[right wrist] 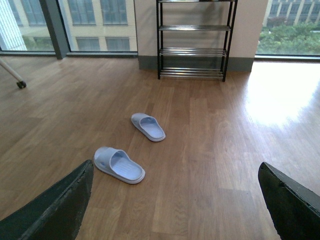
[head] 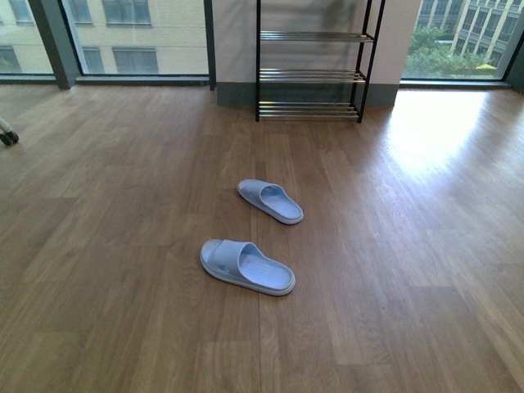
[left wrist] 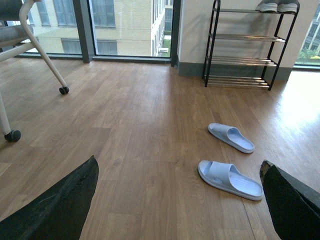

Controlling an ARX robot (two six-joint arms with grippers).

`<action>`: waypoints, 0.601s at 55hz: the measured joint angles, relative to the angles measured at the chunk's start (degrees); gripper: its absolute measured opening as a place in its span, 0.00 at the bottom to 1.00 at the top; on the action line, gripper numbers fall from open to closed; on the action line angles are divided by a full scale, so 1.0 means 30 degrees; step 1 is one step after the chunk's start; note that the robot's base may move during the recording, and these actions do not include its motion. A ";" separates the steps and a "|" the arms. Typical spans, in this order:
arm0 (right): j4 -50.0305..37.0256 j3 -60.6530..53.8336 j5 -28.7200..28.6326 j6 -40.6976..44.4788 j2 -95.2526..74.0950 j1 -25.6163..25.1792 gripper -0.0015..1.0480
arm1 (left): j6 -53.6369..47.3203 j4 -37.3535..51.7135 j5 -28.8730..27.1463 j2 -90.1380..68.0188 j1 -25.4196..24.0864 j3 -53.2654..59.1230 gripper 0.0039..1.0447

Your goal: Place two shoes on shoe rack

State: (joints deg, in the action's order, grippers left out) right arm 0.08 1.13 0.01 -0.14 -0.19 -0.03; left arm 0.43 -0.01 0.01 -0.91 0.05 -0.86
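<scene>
Two sneakers (left wrist: 278, 6) side by side on rack (left wrist: 242, 37) top tier, cropped by frame edge. Rack vs wall btw windows. L hand (left wrist: 178, 164) and R hand (right wrist: 176, 165) released, fingers wide, holding nothing. Near slide (head: 247, 267) and far slide (head: 270, 201) mid-floor (head: 393, 270), apart from each other and well apart from rack; bare wood all round.
</scene>
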 joint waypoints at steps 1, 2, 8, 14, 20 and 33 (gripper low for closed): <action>0.0000 0.0000 0.0000 -0.0007 0.0000 0.0000 0.91 | 0.0000 0.0000 -0.0015 0.0000 0.0000 0.0000 0.91; 0.0000 0.0000 -0.0007 -0.0007 0.0000 0.0000 0.91 | 0.0000 0.0000 -0.0015 0.0000 0.0000 0.0000 0.91; 0.0000 0.0000 -0.0029 -0.0007 0.0007 0.0000 0.91 | 0.0000 0.0000 -0.0051 0.0000 -0.0007 0.0000 0.91; -0.0007 0.0000 0.0007 0.0000 0.0000 0.0000 0.91 | 0.0000 0.0000 -0.0029 0.0000 -0.0007 0.0000 0.91; 0.0000 0.0000 0.0073 -0.0007 0.0000 0.0007 0.91 | -0.0007 -0.0007 0.0022 0.0000 -0.0007 0.0000 0.91; 0.0000 0.0000 0.0044 -0.0007 -0.0029 0.0007 0.91 | 0.0000 -0.0007 -0.0007 0.0007 -0.0007 0.0000 0.91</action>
State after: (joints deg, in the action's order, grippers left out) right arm 0.08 1.13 0.14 -0.16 -0.27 -0.01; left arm 0.43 -0.03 -0.01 -0.89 0.03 -0.86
